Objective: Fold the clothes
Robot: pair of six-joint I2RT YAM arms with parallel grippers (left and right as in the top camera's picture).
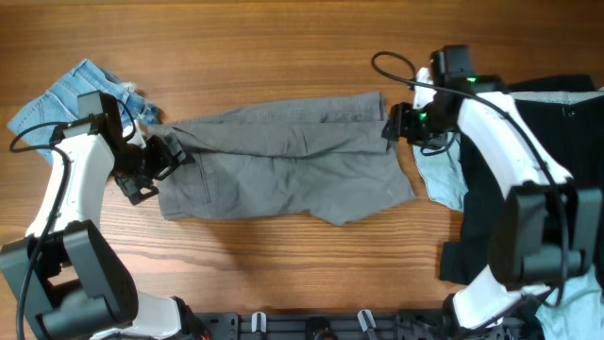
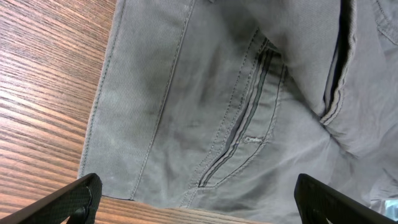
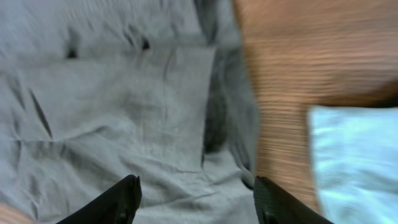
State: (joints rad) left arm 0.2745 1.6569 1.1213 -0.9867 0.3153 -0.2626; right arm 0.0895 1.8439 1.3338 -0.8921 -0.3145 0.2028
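The grey shorts (image 1: 283, 161) lie spread across the middle of the table, folded lengthwise with the upper half laid over the lower. My left gripper (image 1: 168, 154) is open at their left end; the left wrist view shows a stitched pocket (image 2: 242, 130) and the hem between the open fingers (image 2: 196, 205). My right gripper (image 1: 394, 125) is open at their upper right corner; the right wrist view is blurred and shows wrinkled grey cloth (image 3: 124, 112) under the open fingers (image 3: 196, 202). Neither gripper holds anything.
Light-blue denim shorts (image 1: 80, 90) lie at the far left behind the left arm. A pale blue cloth (image 1: 442, 175) and black garments (image 1: 528, 170) lie at the right, the blue cloth also showing in the right wrist view (image 3: 357, 162). Bare wood lies in front of the shorts.
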